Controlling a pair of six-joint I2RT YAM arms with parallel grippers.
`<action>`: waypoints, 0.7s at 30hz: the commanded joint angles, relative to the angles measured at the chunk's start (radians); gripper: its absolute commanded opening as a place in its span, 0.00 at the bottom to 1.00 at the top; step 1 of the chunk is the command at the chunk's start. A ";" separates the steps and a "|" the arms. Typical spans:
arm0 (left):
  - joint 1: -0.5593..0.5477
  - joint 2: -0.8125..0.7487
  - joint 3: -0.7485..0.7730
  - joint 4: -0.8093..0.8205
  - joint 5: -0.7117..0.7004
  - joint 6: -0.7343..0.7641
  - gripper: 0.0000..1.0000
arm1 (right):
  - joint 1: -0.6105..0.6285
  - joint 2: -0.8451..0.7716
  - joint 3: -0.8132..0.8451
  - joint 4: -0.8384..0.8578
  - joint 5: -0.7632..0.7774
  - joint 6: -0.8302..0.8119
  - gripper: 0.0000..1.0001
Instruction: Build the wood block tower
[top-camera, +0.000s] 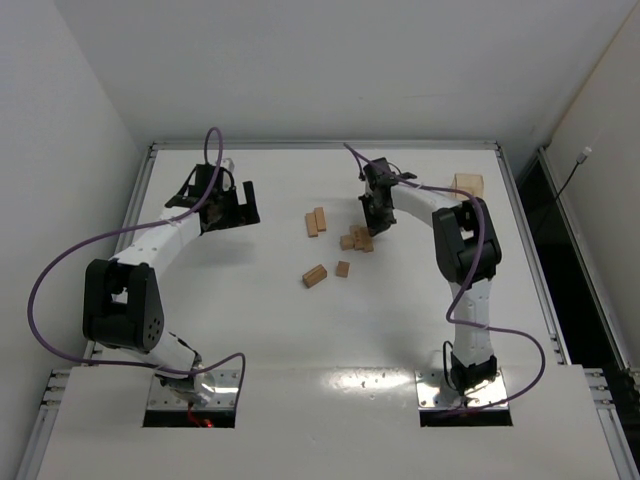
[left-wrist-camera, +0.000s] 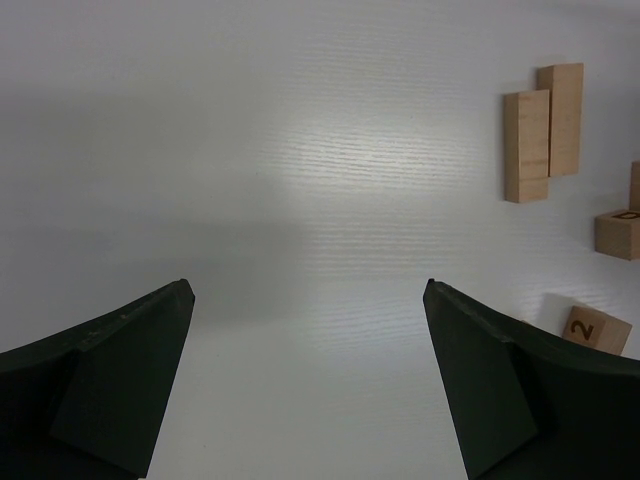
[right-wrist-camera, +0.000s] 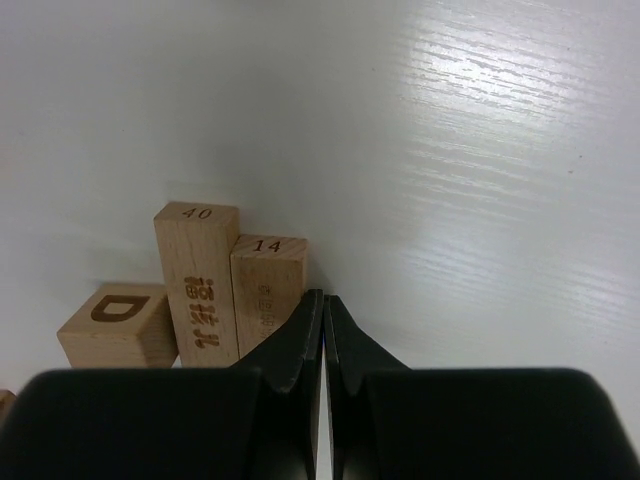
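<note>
Beneath both arms, the white bench (top-camera: 330, 330) fills my view. My left tool (left-wrist-camera: 310, 330) hangs over bare bench with its jaws spread wide; a side-by-side pair of long blocks (left-wrist-camera: 543, 130) lies ahead and to its right. My right tool (right-wrist-camera: 323, 340) is pinched closed on nothing, its tips just beside the block numbered 14 (right-wrist-camera: 268, 290), with block 40 (right-wrist-camera: 196, 280) touching that one's left side and a cube lettered D (right-wrist-camera: 118, 322) further left. A small block marked 2 (left-wrist-camera: 597, 328) sits by the left tool's right finger.
</note>
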 joint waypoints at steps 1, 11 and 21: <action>-0.007 -0.018 0.010 0.023 0.014 0.000 1.00 | 0.007 0.002 0.043 0.021 0.008 0.019 0.00; -0.007 -0.018 0.010 0.033 0.023 0.000 1.00 | -0.004 -0.104 -0.110 0.012 0.018 0.009 0.00; -0.007 -0.027 0.010 0.033 0.023 0.000 1.00 | 0.014 -0.070 -0.062 0.021 -0.013 0.009 0.00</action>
